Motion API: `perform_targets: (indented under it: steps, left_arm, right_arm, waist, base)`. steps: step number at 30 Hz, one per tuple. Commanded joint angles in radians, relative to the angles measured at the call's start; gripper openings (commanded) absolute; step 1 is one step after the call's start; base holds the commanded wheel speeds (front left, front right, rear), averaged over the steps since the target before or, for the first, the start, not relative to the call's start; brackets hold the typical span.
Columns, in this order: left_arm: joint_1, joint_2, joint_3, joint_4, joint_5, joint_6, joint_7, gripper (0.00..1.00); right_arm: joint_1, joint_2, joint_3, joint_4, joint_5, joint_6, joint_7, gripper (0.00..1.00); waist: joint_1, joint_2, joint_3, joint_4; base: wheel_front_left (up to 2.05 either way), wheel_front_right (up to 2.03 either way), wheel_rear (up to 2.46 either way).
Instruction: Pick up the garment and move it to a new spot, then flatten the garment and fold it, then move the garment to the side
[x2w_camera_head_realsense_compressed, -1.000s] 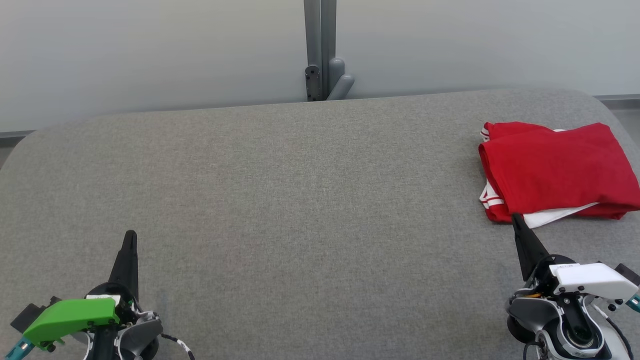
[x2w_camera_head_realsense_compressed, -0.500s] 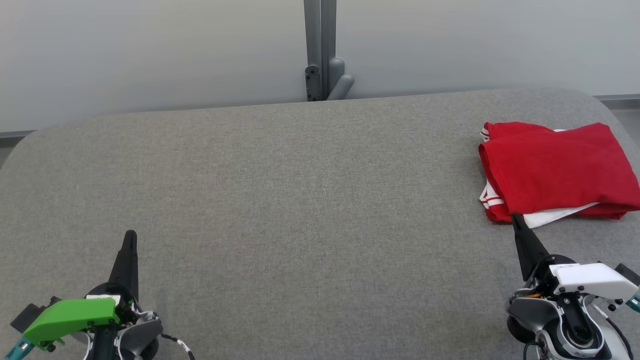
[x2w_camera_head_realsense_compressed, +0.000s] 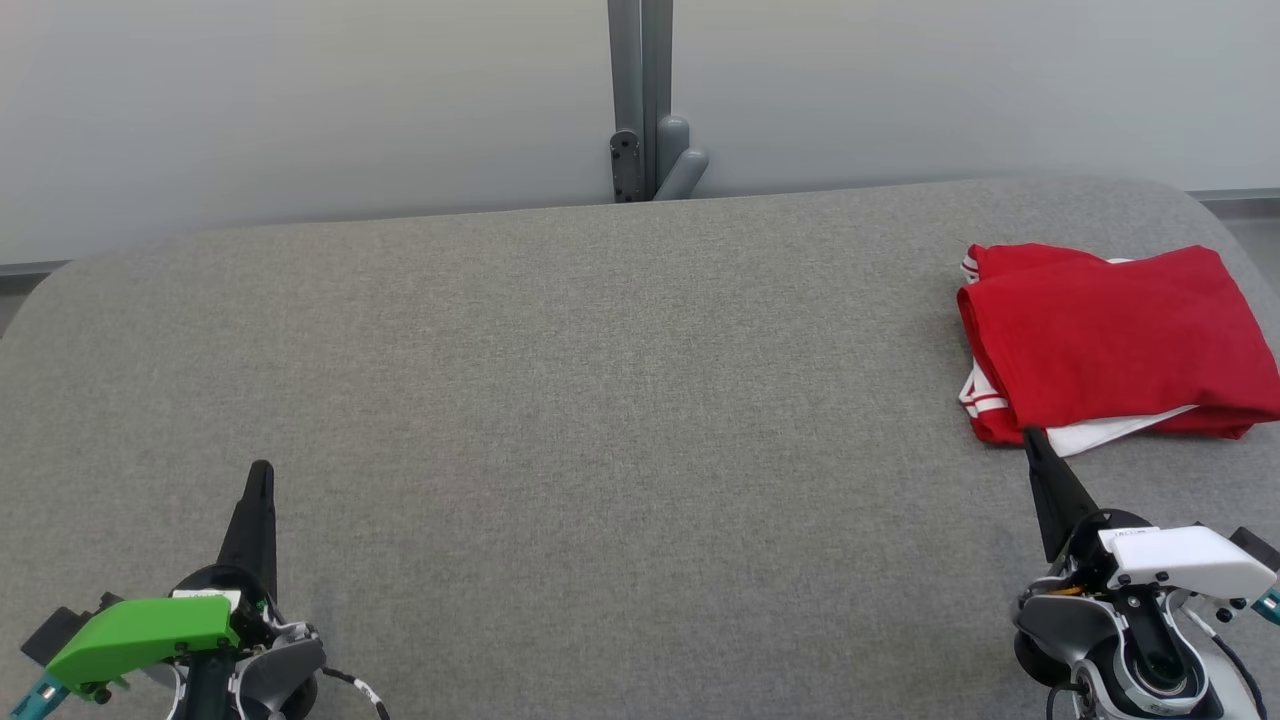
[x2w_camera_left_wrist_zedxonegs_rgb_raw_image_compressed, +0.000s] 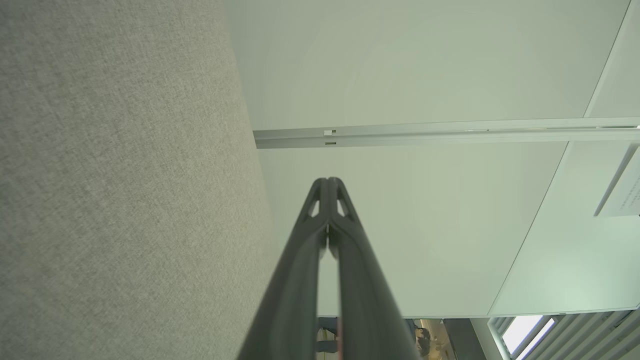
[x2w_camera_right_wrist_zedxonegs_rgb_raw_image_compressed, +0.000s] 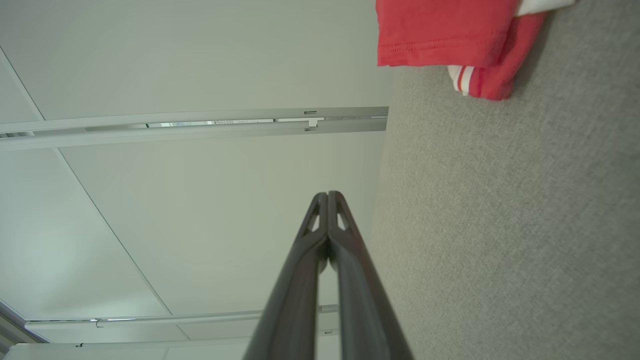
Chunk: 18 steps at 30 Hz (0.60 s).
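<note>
Seemingly last step, garment (x2w_camera_head_realsense_compressed: 1115, 335) folded aside: right gripper (x2w_camera_head_realsense_compressed: 1029, 434) near it, left gripper (x2w_camera_head_realsense_compressed: 262, 468) well apart, both pressed together; next only keep clear.

You have the garment (x2w_camera_head_realsense_compressed: 1115, 340) lying on the table (x2w_camera_head_realsense_compressed: 600, 400) at the right edge of the frame, mid-height. Your right gripper (x2w_camera_head_realsense_compressed: 1031, 436) sits at the lower right, its tip just beside the garment's lower edge. Your left gripper (x2w_camera_head_realsense_compressed: 262, 470) is at the lower left, well apart from the garment. Behind the table's far edge, at top centre, stands a post (x2w_camera_head_realsense_compressed: 640, 100)
</note>
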Motion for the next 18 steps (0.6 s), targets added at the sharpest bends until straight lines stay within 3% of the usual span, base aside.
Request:
perform_targets:
  steps: [1, 18]
  left_arm:
    - [-0.011, 0.007, 0.002, -0.006, -0.002, -0.005, 0.002, 0.0]
    - [-0.011, 0.007, 0.002, -0.005, -0.003, -0.005, 0.002, 0.0]
  right_arm:
    - [-0.001, -0.005, -0.001, -0.004, 0.007, 0.0, 0.003, 0.0]
    - [-0.001, -0.005, -0.001, -0.004, 0.007, 0.0, 0.003, 0.0]
  waist:
    - [0.0, 0.0012, 0.0, 0.0]
    - [0.0, 0.0012, 0.0, 0.0]
  base:
    - [0.0, 0.0, 0.0]
    - [0.0, 0.0, 0.0]
